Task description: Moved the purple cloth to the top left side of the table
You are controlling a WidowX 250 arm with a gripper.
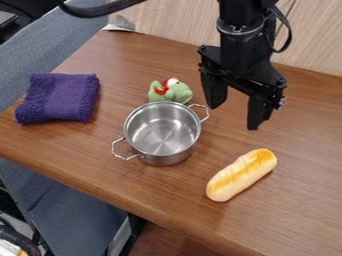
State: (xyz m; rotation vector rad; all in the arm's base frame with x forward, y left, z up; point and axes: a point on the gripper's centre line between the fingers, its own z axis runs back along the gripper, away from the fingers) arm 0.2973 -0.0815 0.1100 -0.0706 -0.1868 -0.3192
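Black two-finger gripper (234,112) hung open right of the shiny round steel pot (162,132). Folded fuzzy purple cloth (59,98) lay at the brown wooden table's (147,194) left side.

No words, numbers or signs are showing that I can read
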